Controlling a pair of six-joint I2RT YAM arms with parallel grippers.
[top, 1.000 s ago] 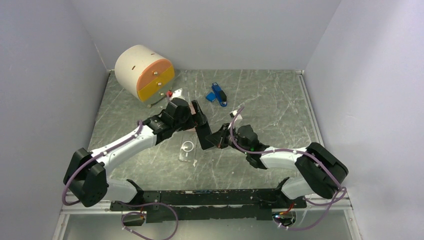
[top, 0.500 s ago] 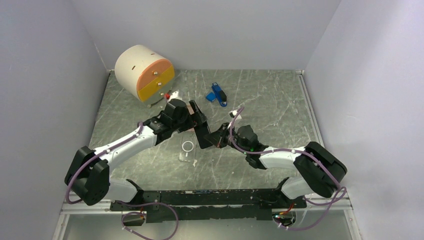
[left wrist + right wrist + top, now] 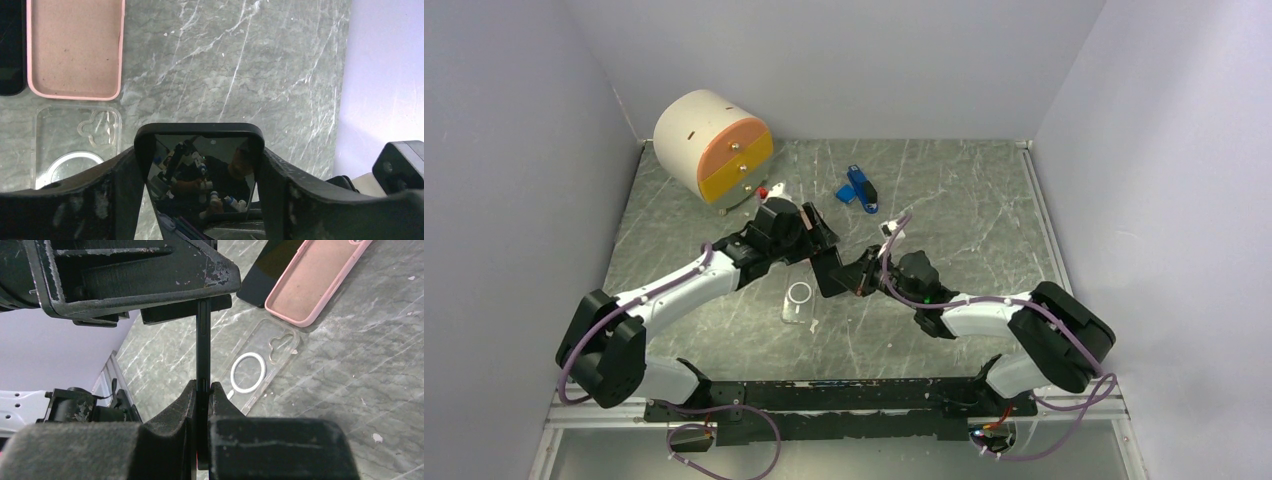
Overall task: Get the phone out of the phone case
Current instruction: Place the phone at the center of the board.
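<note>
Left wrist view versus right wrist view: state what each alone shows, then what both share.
Left wrist only: the black glossy phone seen face-on, screen reflecting, the left hand closing across its width. Right wrist only: that phone edge-on, pinched in the right hand. Both: the empty pink silicone case and the clear plastic case with a white ring, lying on the grey marble table.

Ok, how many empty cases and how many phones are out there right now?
Empty cases: 2 (pink case, clear case)
Phones: 2 (held phone, dark phone beside the pink case)
Total: 4
</note>
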